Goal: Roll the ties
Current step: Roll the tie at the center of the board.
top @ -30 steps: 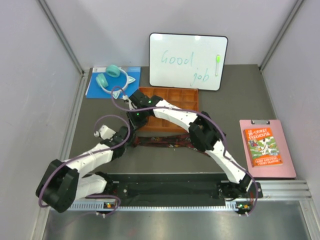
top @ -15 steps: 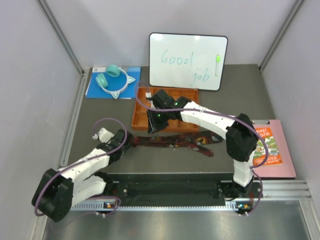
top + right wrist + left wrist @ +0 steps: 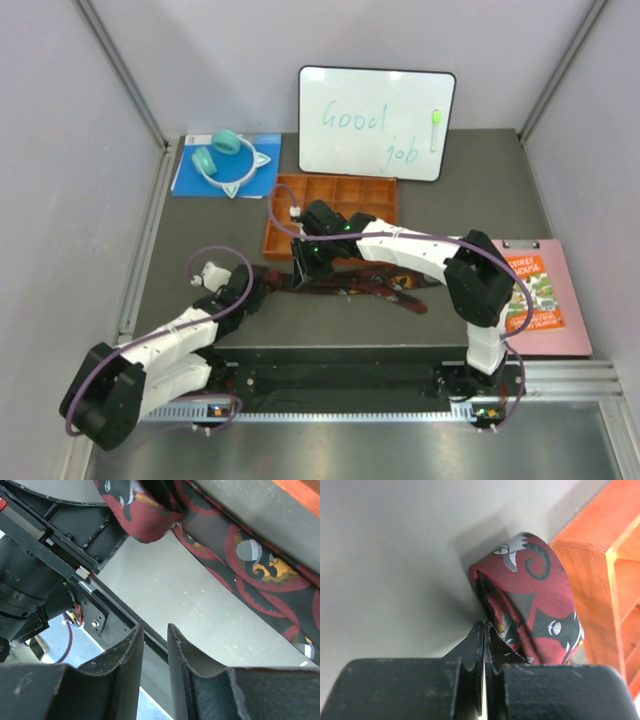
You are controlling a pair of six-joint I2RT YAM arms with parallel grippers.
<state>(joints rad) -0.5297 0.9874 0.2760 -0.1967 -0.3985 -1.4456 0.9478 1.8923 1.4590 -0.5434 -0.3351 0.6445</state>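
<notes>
A dark red tie (image 3: 372, 285) with a black pattern lies stretched across the table in front of the orange tray (image 3: 340, 190). Its left end is folded into a raised loop (image 3: 530, 585). My left gripper (image 3: 485, 625) is shut, and the loop's edge runs into its tips; from above it sits at the tie's left end (image 3: 260, 290). My right gripper (image 3: 303, 266) hovers over the tie just right of that loop. Its jaws (image 3: 155, 627) stand slightly open with nothing between them, and the tie (image 3: 250, 555) passes beyond them.
The tray's corner (image 3: 600, 545) stands close beside the loop. A whiteboard (image 3: 375, 120) leans at the back, with teal headphones (image 3: 225, 155) on a blue pad to its left. A pink clipboard with a book (image 3: 530, 295) lies at the right. A black rail (image 3: 340, 375) runs along the near edge.
My right gripper has come off the tray's left part, toward me and over the tie, and its elbow swung right. The left gripper shifted slightly to the right.
</notes>
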